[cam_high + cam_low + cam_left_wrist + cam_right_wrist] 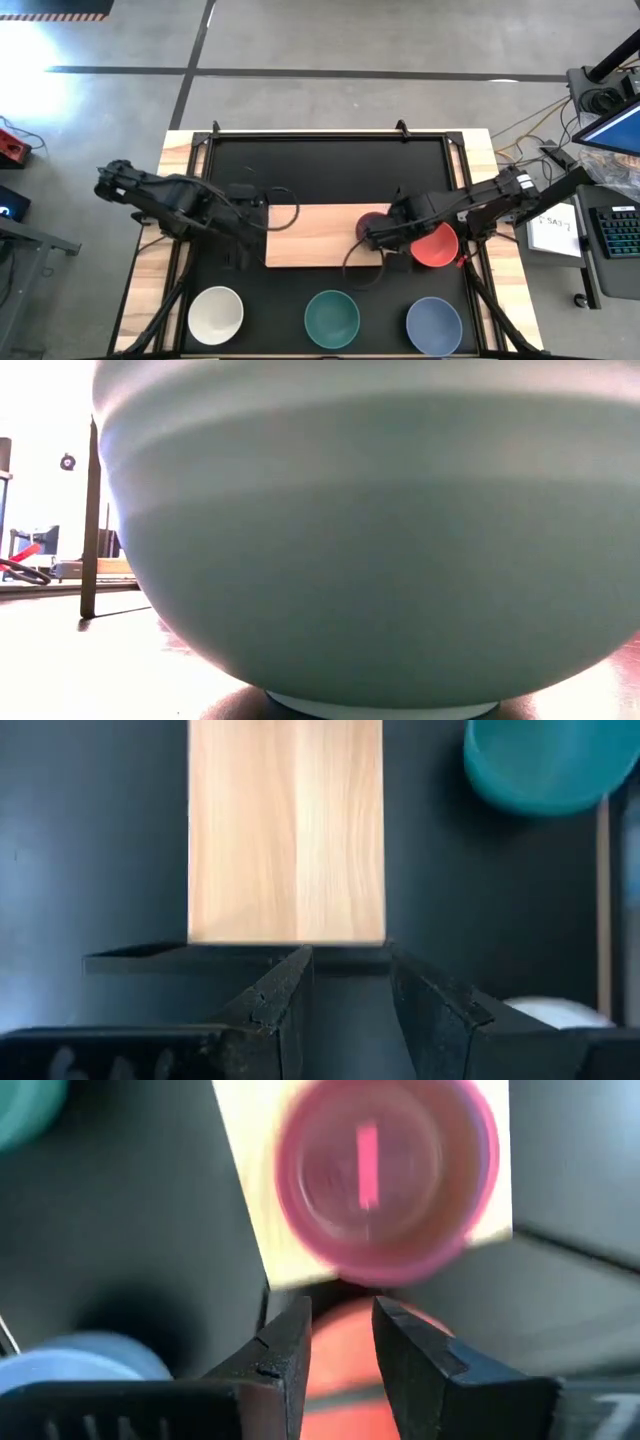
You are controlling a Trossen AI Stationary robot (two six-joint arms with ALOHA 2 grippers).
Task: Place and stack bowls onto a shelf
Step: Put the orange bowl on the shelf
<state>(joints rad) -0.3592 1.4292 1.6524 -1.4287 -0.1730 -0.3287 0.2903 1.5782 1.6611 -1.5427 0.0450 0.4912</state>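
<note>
Magenta bowl (385,1175) sits on the shelf (315,235) at its right end, close to the edge. My right end effector (340,1330) hangs just beside it, fingers narrowly parted, holding nothing; a careless withdrawal could nudge it off. The red bowl (437,245) crowds the right. My left end effector (350,995) waits, parted and empty, at the shelf's left end, which has room.

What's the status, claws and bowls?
Right claw open over the shelf's right end, magenta bowl on the board. Left claw open at the left end, empty. Red bowl beside the shelf; nothing blocking.
</note>
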